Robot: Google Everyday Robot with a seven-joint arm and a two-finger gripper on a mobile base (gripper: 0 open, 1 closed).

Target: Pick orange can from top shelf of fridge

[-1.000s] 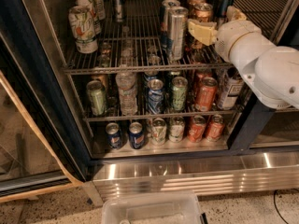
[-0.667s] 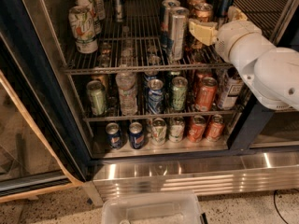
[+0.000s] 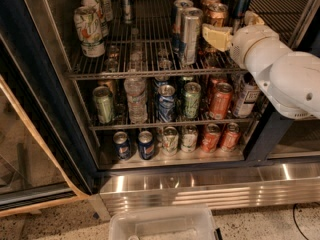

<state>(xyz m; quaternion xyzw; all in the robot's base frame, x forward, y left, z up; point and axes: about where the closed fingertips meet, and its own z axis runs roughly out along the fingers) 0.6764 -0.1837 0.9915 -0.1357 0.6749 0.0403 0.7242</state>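
Observation:
The orange can (image 3: 218,14) is tall and copper-coloured and stands at the right of the top shelf (image 3: 150,73) of the fridge (image 3: 30,84). A tall plain silver can (image 3: 190,34) stands just left of it. My gripper (image 3: 233,28) reaches in from the right on a white arm (image 3: 285,69), at the can's height. One cream finger (image 3: 216,37) lies in front of the can's lower half and the other (image 3: 253,18) shows to its right. The fingers stand apart and hold nothing.
A dark blue can (image 3: 241,3) stands right behind the gripper. Green-white cans (image 3: 89,30) stand at the shelf's left. Lower racks hold soda cans (image 3: 220,100) and a water bottle (image 3: 135,98). The glass door (image 3: 20,149) hangs open at left. A clear bin (image 3: 162,224) sits on the floor.

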